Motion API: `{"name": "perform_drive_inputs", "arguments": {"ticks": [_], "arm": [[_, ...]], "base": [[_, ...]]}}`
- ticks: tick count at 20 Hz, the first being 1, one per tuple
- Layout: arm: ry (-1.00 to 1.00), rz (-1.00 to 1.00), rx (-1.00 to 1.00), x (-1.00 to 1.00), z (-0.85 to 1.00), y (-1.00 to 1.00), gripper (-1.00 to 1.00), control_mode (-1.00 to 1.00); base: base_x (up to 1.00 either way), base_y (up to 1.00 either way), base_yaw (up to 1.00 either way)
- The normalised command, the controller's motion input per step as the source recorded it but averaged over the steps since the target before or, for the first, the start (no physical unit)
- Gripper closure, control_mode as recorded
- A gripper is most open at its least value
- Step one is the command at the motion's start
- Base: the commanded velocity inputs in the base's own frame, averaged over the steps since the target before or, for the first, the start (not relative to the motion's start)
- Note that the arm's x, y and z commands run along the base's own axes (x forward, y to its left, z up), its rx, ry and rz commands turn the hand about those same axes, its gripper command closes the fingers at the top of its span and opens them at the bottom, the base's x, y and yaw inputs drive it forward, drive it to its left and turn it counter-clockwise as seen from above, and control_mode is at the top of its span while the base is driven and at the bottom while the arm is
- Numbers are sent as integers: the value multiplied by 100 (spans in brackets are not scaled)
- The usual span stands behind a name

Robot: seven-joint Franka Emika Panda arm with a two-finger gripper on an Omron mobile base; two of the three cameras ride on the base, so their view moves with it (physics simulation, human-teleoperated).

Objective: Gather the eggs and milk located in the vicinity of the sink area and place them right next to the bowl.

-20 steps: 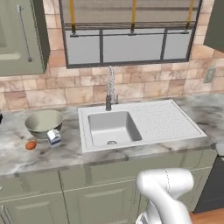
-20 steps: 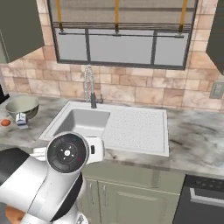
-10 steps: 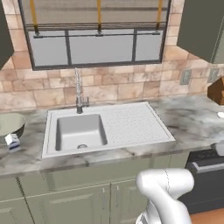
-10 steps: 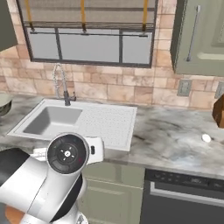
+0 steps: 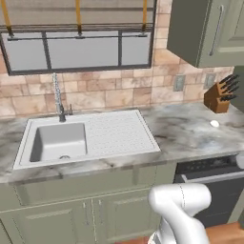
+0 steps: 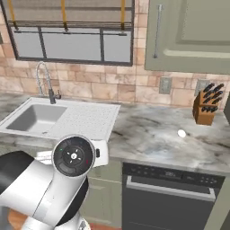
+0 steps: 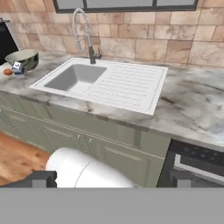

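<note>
showing in hand view: bowl, egg, milk beside.

You see the white sink set in the marble counter, its basin beside a ribbed drainboard. Left of the sink sits the grey-green bowl; the orange-brown egg and the small milk carton lie just before it.

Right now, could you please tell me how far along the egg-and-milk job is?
Not fully done, by the look of it: in the hand view only one egg and the milk sit on the counter right beside the bowl, left of the sink. In hand: nothing; the gripper is open and empty. Left: bring the white egg near the knife block to the bowl.
</note>
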Motion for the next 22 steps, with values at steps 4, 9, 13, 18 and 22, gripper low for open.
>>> {"name": "perform_drive_inputs", "arguments": {"ticks": [4, 9, 13, 18, 22], "arm": [[0, 0, 0, 0, 0, 0, -100, 100], [0, 0, 0, 0, 0, 0, -100, 100], [0, 0, 0, 0, 0, 0, -100, 100], [0, 0, 0, 0, 0, 0, -100, 100], [0, 0, 0, 0, 0, 0, -100, 100]], "base": [[-85, -6, 1], [-64, -12, 1], [-16, -52, 0], [0, -52, 0], [9, -10, 0]]}}
